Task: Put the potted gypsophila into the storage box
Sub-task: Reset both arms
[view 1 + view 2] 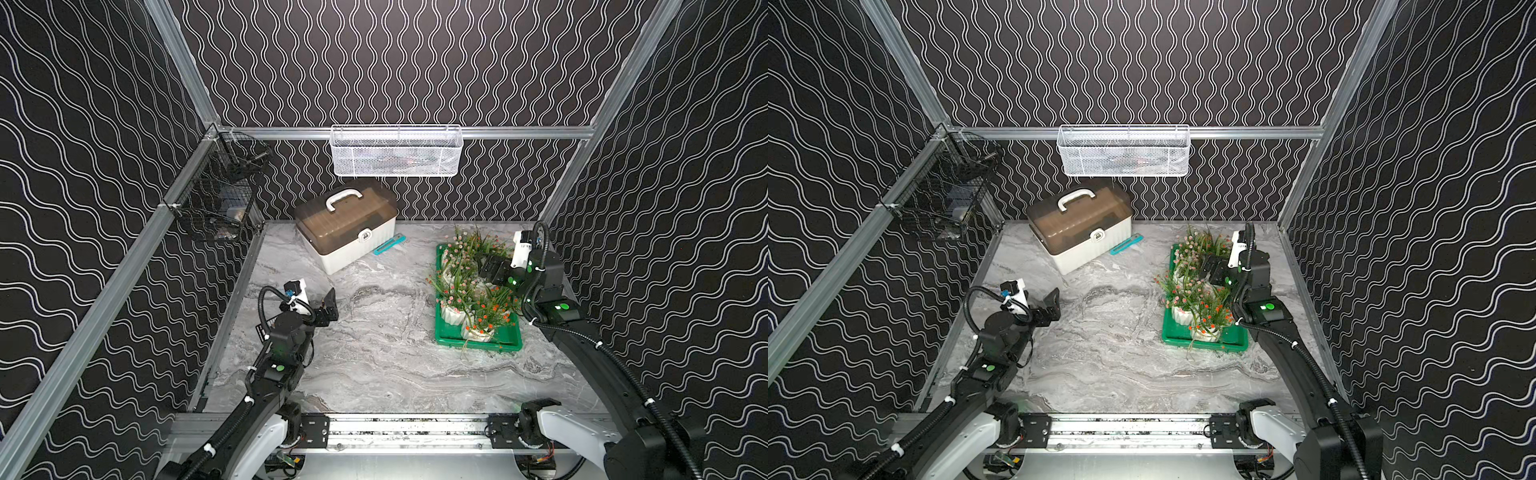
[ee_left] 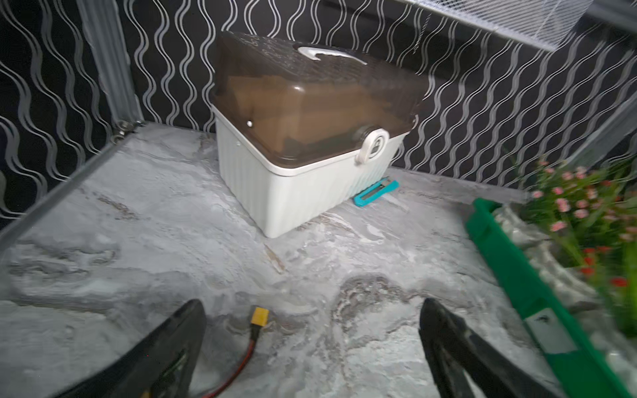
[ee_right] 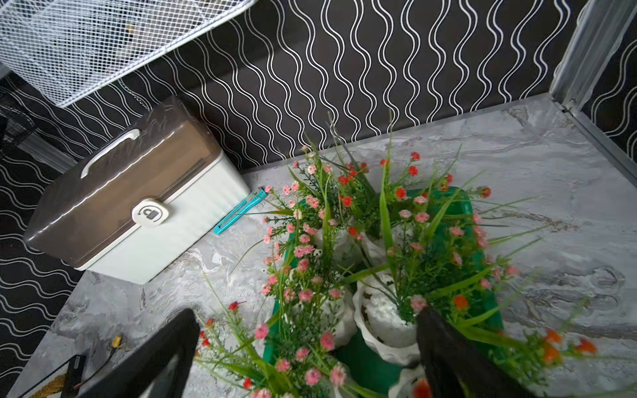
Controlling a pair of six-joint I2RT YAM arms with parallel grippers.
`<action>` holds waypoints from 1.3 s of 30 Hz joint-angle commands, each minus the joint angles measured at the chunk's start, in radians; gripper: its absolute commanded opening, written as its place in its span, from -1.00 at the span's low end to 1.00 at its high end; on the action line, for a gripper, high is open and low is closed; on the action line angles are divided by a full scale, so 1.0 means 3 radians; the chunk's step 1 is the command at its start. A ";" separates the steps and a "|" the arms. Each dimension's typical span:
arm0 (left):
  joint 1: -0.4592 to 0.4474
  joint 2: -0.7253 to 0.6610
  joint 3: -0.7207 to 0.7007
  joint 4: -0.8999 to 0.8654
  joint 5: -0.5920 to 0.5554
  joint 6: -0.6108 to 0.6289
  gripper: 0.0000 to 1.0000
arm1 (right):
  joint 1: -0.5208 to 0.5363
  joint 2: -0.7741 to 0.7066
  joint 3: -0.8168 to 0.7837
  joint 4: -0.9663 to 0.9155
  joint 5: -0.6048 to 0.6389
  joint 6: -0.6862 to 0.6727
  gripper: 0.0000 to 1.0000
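One green tray (image 1: 446, 332) holds every flower pot (image 1: 452, 315) in view. Over the tray, the right gripper (image 3: 306, 312) gapes empty among sprigs; it could snag stems and tip a pot. Well clear of the tray, the left gripper (image 2: 310, 303) gapes empty too.

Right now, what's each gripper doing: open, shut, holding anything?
Left gripper: open, empty.
Right gripper: open, holding nothing, over the potted gypsophila in the storage box.

walls (image 1: 374, 62): black, white wavy lines | floor (image 1: 374, 357): grey marble | frame (image 1: 291, 132): aluminium rails
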 commanded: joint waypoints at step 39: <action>0.0401 0.2903 0.0457 0.1905 0.0047 0.0713 0.99 | -0.1346 0.0007 -0.0979 0.1265 0.0560 -0.0075 1.00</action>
